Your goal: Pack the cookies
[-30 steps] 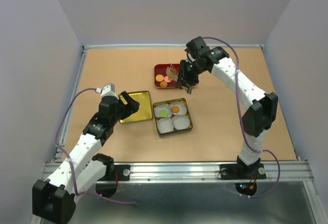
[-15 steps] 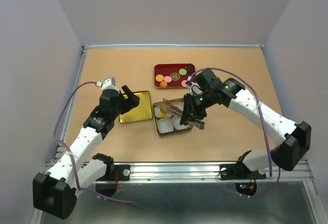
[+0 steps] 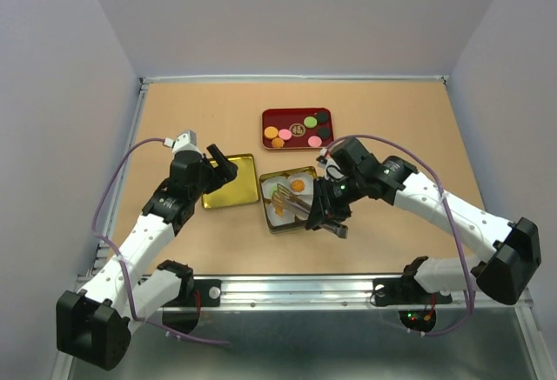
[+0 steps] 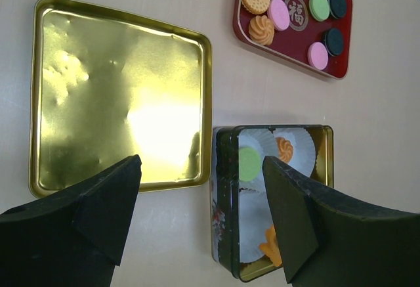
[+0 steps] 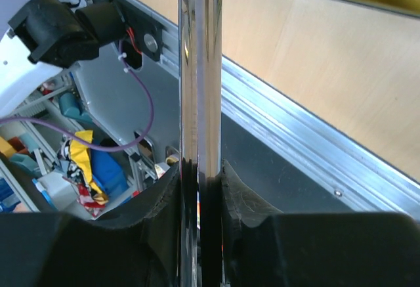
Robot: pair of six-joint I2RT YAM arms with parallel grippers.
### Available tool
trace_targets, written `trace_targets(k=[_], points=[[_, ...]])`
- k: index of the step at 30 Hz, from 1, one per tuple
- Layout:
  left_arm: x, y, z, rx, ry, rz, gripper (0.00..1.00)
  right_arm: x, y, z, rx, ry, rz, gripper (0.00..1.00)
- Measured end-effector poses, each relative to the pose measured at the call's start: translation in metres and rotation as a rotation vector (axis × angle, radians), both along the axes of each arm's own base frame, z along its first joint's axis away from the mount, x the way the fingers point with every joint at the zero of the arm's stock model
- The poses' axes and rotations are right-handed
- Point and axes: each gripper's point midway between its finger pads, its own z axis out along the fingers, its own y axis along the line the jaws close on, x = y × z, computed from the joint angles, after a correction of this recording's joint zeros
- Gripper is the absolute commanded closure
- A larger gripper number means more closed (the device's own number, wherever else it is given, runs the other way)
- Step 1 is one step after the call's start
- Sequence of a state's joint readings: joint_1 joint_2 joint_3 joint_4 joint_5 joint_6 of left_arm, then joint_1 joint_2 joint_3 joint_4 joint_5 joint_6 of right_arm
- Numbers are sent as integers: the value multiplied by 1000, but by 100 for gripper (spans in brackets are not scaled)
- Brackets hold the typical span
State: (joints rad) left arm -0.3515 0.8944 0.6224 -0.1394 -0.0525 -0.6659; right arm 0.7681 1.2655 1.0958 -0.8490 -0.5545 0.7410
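Counted seven cookies [image 4: 278, 14] on the red tray [image 4: 289, 43] at the far side of the table [image 3: 174, 119]: orange, pink, green, black. Found two more seated in the paper cups [image 4: 252, 205] of the tin [image 4: 222, 201], just on the near side of the tray: one green [image 4: 249, 162], one orange swirl [image 4: 284, 148]. Spotted a further orange piece [image 4: 271, 246] lower in the tin, partly hidden in the left wrist view; could not tell whether seated or pinched in the tongs. Logged metal tongs [image 5: 197, 70] reaching in over the tin from the right, tips over its left half in the top view. Saw right jaws clamped tight on the tongs, both blades squeezed together in the right wrist view. Saw left jaws wide apart, holding nothing, hovering above the gold lid [image 4: 118, 96]. Judged step: mid-pack, delivering one cookie to a cup, most of the batch not yet moved. Judged next move as needing an eased grip, a flat drop into an empty cup, then a clean lift without snagging paper, then a return to the tray. Lid not yet on.
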Motion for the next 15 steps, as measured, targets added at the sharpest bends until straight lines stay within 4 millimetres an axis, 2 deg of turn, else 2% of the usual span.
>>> trace_targets(k=[6, 15], points=[[0, 0, 0, -2, 0, 2, 14, 8, 13, -13, -5, -16, 8, 95], [-1, 0, 4, -9, -10, 2, 14, -8, 2, -53, -68, 31, -4, 96]])
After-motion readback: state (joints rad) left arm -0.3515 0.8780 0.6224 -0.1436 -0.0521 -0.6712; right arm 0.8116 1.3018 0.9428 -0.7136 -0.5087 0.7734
